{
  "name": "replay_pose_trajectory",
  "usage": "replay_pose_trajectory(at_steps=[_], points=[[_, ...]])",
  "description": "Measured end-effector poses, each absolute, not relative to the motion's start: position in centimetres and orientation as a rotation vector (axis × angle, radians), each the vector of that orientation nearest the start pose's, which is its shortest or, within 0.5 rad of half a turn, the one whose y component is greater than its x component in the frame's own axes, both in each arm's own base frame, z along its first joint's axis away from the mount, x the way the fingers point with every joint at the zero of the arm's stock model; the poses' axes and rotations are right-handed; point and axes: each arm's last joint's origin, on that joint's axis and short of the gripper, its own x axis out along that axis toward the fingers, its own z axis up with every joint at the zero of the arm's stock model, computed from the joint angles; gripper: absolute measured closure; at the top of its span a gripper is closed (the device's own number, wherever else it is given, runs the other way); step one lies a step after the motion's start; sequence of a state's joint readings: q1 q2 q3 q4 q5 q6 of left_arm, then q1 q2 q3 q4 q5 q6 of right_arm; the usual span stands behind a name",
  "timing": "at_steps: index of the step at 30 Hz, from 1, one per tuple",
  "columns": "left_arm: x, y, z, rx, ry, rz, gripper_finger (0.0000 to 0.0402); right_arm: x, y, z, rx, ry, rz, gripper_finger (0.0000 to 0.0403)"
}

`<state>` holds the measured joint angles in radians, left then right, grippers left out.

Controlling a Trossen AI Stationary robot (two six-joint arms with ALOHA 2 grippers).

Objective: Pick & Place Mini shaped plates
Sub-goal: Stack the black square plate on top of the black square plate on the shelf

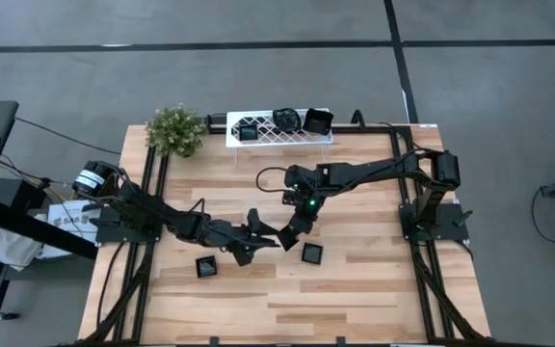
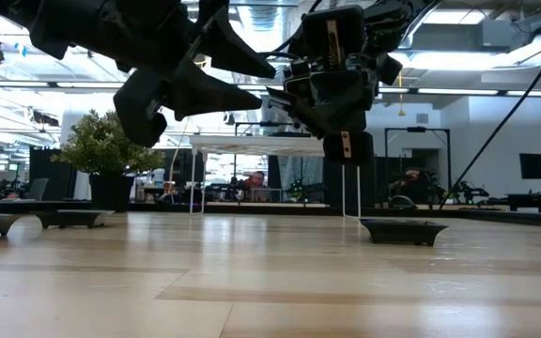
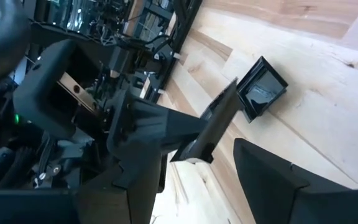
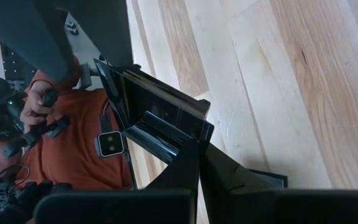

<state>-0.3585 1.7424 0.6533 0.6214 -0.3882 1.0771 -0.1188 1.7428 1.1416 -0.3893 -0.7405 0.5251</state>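
Note:
My right gripper point(image 4: 197, 146) is shut on one square glossy black mini plate point(image 4: 160, 112), held above the middle of the table point(image 1: 282, 234). My left gripper point(image 3: 197, 180) faces it from the left point(image 1: 255, 239) and is open. Its fingers stand on either side of the held plate point(image 3: 219, 121) with a gap showing. Three more mini plates lie flat on the wood, two near the left arm point(image 1: 206, 267) and one right of the grippers point(image 1: 312, 253). Three plates sit in the white lattice rack point(image 1: 277, 138) at the far edge. My right gripper pinches the square plate's rim point(image 4: 188, 134) between its two fingers, at one edge near a corner. The fingers slant down from the table's far right. The plate stands on edge ahead of the fingers, lifted clear of the table.
A potted plant point(image 1: 175, 130) stands at the far left corner beside the rack. Bare wood lies along the near edge. A person in an orange shirt point(image 4: 73, 137) sits beyond the table in the right wrist view.

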Motion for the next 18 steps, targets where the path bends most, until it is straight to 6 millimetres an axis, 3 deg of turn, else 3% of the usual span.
replay_pose_trajectory(at_steps=[8,12,18], points=[[30.2,-10.9,13.7,1.157,0.391,-0.185,0.0209,35.0,-3.1,19.9,0.884,1.047,0.232,0.0403],[30.8,-10.8,14.2,1.089,0.462,-0.102,0.0217,35.0,-4.0,19.8,0.893,1.033,0.114,0.0403],[30.7,-10.7,13.7,1.115,0.566,-0.122,0.0231,34.8,-5.6,19.7,0.940,1.013,0.012,0.0403]])
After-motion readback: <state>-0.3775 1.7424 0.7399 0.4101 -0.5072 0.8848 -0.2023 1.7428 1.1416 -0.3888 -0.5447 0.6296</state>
